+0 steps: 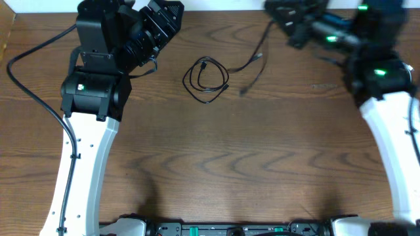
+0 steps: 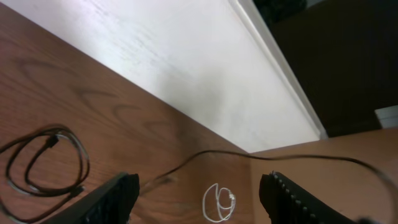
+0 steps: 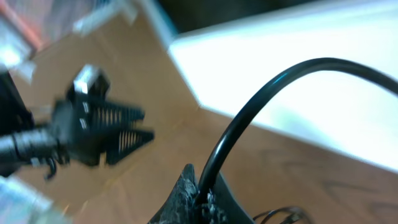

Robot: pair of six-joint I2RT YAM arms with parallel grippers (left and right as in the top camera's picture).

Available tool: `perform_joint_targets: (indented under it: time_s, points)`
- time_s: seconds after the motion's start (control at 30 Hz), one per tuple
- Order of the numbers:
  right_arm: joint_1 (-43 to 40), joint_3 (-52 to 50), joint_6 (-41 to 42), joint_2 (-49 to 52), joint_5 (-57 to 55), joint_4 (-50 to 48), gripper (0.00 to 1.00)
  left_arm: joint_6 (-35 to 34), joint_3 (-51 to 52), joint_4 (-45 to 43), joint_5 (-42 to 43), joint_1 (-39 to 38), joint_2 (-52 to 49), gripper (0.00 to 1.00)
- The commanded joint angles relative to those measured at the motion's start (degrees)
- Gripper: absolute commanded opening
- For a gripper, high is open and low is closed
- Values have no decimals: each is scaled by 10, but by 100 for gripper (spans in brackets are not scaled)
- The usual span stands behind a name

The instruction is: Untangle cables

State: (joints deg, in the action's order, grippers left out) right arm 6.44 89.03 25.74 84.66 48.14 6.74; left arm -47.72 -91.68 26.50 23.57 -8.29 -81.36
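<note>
Black cable [image 1: 207, 80]: loose coil flat on table [image 1: 216, 164], centre-far. One strand leaves the coil toward the R, lifted off the wood, and ends at right gripper [image 1: 283, 21], which is blurred in overhead. R wrist view: right gripper [image 3: 199, 191] pinched tight on black cable [image 3: 249, 118], which arcs up out of the fingers. Faint dark line just R of the coil could be cable end or shadow, can't tell. White cable [image 2: 219, 202]: small coil w/ plug, on table near far edge, framed between the fingers [image 2: 118, 198] of left gripper [image 2: 199, 182], touching neither. In overhead it is hidden under the R arm. Left gripper [image 1: 154, 29] spread wide, holding nothing, hanging above table to the L of the black coil. White coil and black strand lie near each other, not touching as far as L wrist view shows. White panel [image 2: 186, 68] borders table's far edge.
</note>
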Motion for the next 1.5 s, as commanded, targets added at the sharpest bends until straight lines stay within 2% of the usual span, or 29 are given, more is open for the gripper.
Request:
perform_joint_targets:
  time_s: [0.0, 0.13, 0.23, 0.37, 0.83, 0.93, 1.07, 1.23, 1.43, 1.47]
  points:
    - [-68, 2, 49, -37, -4, 1, 1, 27, -4, 3, -7, 2, -3, 68]
    - [-145, 2, 61, -51, -20, 22, 1, 30, -4, 3, -7, 2, -3, 68]
    - [-211, 2, 67, -50, -142, 112, 1, 45, -4, 5, -7, 2, -3, 68]
    - [-268, 7, 59, -52, -167, 172, 2, 90, -4, 16, -7, 2, -3, 68]
    - [-361, 191, 42, -53, -169, 325, 1, 101, -4, 43, -23, 2, -3, 68]
    - [-392, 205, 41, -53, -197, 354, 1, 107, -4, 45, -22, 2, -3, 68]
    - [-430, 204, 10, -45, -289, 408, 1, 107, -4, 48, -22, 2, -3, 68]
    - [-445, 204, -11, 3, -405, 458, 1, 107, -4, 61, -22, 2, -3, 68]
    - [-445, 204, -16, 113, -453, 474, 1, 107, -4, 76, -22, 2, -3, 68]
    - [-445, 204, -16, 163, -453, 475, 1, 107, -4, 80, -22, 2, -3, 68]
